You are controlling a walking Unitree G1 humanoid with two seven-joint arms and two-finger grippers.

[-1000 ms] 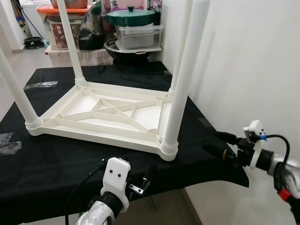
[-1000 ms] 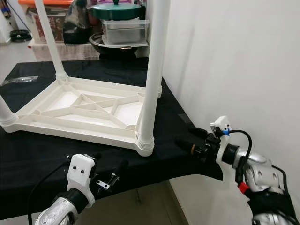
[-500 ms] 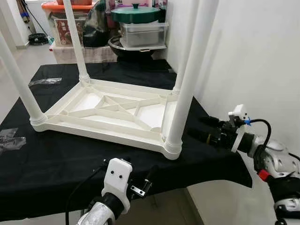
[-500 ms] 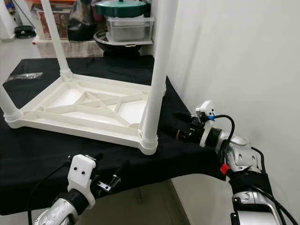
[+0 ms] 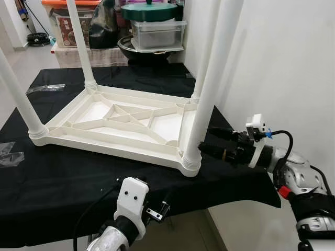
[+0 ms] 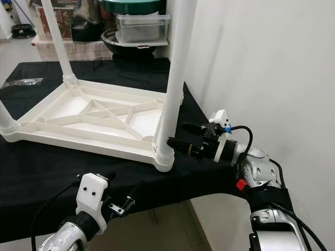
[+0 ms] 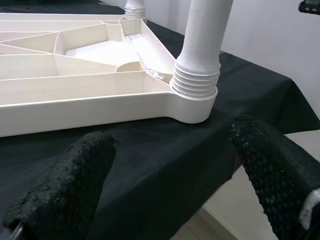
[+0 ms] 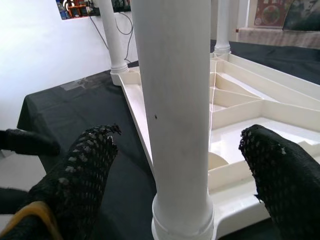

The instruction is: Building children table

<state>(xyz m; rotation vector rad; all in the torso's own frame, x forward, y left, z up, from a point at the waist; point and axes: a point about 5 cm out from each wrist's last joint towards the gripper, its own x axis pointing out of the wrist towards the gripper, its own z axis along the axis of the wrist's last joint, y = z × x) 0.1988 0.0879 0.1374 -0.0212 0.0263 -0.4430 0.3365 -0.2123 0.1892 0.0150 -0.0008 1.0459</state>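
A white plastic children's table (image 5: 115,120) lies upside down on a black cloth (image 5: 63,178), its legs pointing up. My right gripper (image 5: 207,138) is open at the near right leg (image 5: 209,89), just above the leg's ribbed base. In the right wrist view that leg (image 8: 175,100) stands between the two fingers (image 8: 85,165), with no visible contact. My left gripper (image 7: 167,165) is open and low at the cloth's front edge, facing the same leg's base (image 7: 196,85) from a short distance, holding nothing.
A white wall (image 5: 282,63) runs close along the right side. Behind the table stand storage boxes (image 5: 157,34) and a green-lidded pot (image 5: 149,10). Clear plastic bags (image 5: 10,157) lie on the cloth at the left. The cloth's near right corner (image 5: 261,193) hangs over the edge.
My right gripper has moved left and inward from beside the cloth's corner to the near right leg. The left gripper has stayed where it was. The camera has shifted slightly.
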